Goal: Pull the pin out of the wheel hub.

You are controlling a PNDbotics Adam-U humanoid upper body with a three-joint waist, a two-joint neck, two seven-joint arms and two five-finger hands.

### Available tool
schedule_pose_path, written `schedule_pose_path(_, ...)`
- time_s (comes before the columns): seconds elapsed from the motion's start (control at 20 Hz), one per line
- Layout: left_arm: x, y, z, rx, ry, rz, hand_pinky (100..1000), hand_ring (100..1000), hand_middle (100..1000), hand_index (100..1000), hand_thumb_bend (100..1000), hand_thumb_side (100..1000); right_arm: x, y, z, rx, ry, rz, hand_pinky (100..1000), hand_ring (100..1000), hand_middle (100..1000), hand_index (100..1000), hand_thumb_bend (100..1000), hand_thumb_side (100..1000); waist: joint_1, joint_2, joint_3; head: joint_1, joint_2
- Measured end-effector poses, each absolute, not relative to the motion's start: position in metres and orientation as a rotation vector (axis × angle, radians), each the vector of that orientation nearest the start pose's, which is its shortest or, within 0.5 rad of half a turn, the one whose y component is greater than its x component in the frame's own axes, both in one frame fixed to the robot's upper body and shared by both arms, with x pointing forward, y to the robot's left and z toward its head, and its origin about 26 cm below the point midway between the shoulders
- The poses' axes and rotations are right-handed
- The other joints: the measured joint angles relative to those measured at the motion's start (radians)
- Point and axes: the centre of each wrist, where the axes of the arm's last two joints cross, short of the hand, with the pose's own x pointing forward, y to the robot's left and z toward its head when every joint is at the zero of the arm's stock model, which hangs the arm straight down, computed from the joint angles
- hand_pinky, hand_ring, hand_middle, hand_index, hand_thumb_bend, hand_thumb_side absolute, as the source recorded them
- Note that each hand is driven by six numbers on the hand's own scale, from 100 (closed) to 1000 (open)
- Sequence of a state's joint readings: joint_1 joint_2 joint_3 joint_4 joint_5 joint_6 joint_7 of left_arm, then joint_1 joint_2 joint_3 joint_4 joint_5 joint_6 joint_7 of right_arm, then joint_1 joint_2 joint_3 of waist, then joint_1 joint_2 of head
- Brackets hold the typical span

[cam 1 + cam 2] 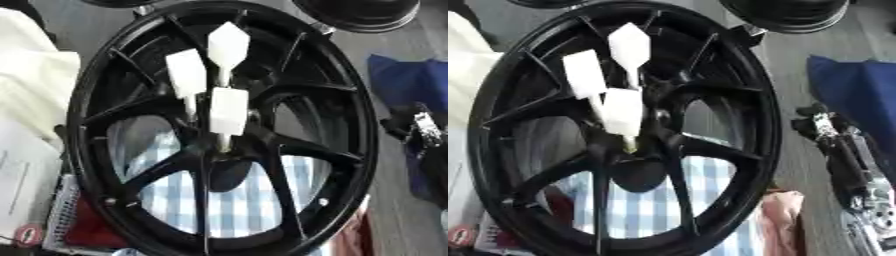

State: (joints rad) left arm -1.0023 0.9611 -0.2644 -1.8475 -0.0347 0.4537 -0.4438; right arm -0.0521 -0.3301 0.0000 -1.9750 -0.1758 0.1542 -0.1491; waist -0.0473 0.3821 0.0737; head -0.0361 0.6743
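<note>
While upright in the wheel hub point(229, 172), white pins point(229, 112) heads-up; right hand point(833, 145) grip indiscernible.

I count one black wheel point(223, 130) in front of me, with three white pins point(229, 111) standing in its hub. One of my hands point(833, 137), the right, shows beside it. One blue-checked cloth point(232, 200) lies underneath.
</note>
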Motion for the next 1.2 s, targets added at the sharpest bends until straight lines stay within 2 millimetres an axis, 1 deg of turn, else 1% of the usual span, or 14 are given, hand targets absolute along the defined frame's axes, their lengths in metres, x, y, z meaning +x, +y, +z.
schedule_pose_path(0.15, 0.296, 0.235, 0.405, 0.682, -1.784, -1.397, 707, 729, 688, 806, 100, 637, 0.271, -0.286, 0.128, -0.149, -1.866, 0.075, 863, 772, 525, 692, 100, 715, 0.003, 0.000, -0.002, 0.000, -0.002)
schedule_pose_path(0.25, 0.291, 0.227, 0.400, 0.681, -1.732, -1.472, 716, 742, 705, 819, 132, 646, 0.271, -0.286, 0.129, -0.149, -1.866, 0.076, 863, 772, 525, 692, 100, 720, 0.004, 0.000, -0.003, 0.000, -0.004)
schedule_pose_path(0.4, 0.288, 0.215, 0.394, 0.684, -1.645, -1.562, 734, 768, 744, 855, 208, 654, 0.271, -0.286, 0.129, -0.147, -1.865, 0.078, 863, 771, 524, 692, 100, 727, 0.009, 0.000, -0.003, 0.001, -0.008)
schedule_pose_path(0.65, 0.290, 0.199, 0.389, 0.694, -1.546, -1.662, 738, 773, 746, 857, 255, 657, 0.271, -0.285, 0.128, -0.145, -1.863, 0.080, 863, 771, 524, 691, 100, 737, 0.012, 0.000, -0.004, 0.005, -0.009)
schedule_pose_path(0.85, 0.295, 0.190, 0.385, 0.693, -1.526, -1.719, 740, 776, 750, 858, 276, 664, 0.272, -0.285, 0.127, -0.145, -1.859, 0.080, 863, 770, 524, 691, 100, 747, 0.015, 0.000, -0.004, 0.006, -0.009)
schedule_pose_path(0.95, 0.299, 0.187, 0.383, 0.688, -1.513, -1.738, 747, 786, 768, 866, 301, 678, 0.272, -0.285, 0.127, -0.146, -1.856, 0.079, 863, 770, 523, 691, 100, 747, 0.016, 0.000, -0.004, 0.008, -0.009)
schedule_pose_path(1.0, 0.301, 0.185, 0.382, 0.683, -1.508, -1.747, 759, 799, 785, 872, 325, 679, 0.272, -0.285, 0.127, -0.146, -1.855, 0.079, 863, 769, 523, 691, 100, 747, 0.016, 0.000, -0.004, 0.008, -0.009)
schedule_pose_path(1.1, 0.304, 0.182, 0.381, 0.682, -1.499, -1.762, 794, 830, 819, 887, 424, 651, 0.272, -0.285, 0.126, -0.146, -1.855, 0.079, 863, 769, 523, 691, 100, 752, 0.016, 0.000, -0.004, 0.009, -0.009)
schedule_pose_path(1.2, 0.307, 0.179, 0.381, 0.694, -1.491, -1.776, 809, 840, 829, 895, 481, 613, 0.272, -0.285, 0.126, -0.146, -1.854, 0.079, 863, 769, 523, 691, 100, 756, 0.016, 0.000, -0.005, 0.010, -0.009)
